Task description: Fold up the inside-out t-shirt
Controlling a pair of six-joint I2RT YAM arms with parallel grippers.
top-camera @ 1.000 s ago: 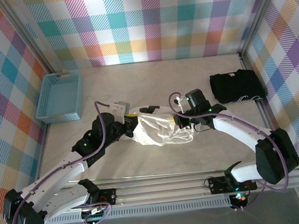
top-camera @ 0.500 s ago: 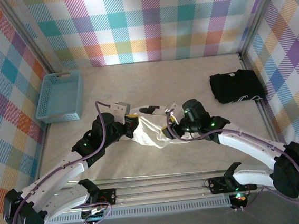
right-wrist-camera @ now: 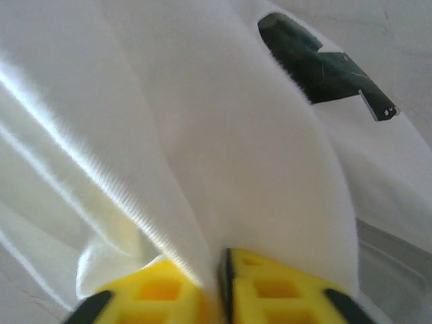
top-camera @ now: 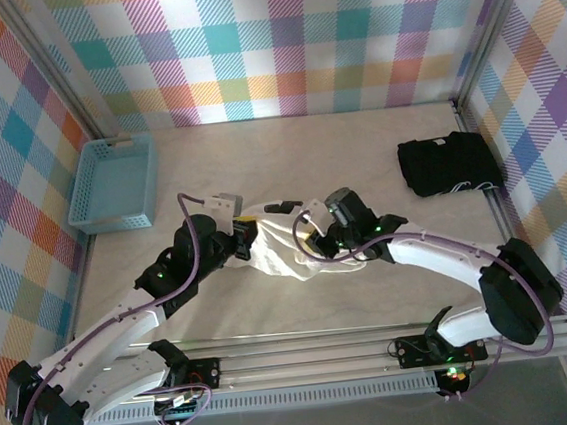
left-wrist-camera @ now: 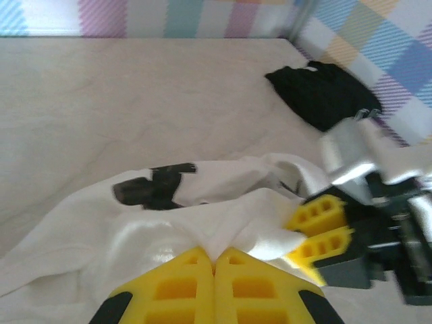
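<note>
The inside-out t-shirt lies bunched in a small white heap at the middle of the table. My left gripper is at its left end, shut on a pinch of the white cloth. My right gripper is close beside it on the right, shut on a raised fold of the same cloth. In the left wrist view the right gripper's yellow fingers pinch a corner of fabric only a little way from my left fingertips. A black mark shows on the shirt.
A blue basket stands at the back left of the table. A folded black garment lies at the back right, also in the left wrist view. Checked walls close in the back and sides.
My right gripper has moved left along the shirt, close to the left gripper, and now holds cloth there. The shirt is bunched about as wide as before. The left arm has barely moved.
</note>
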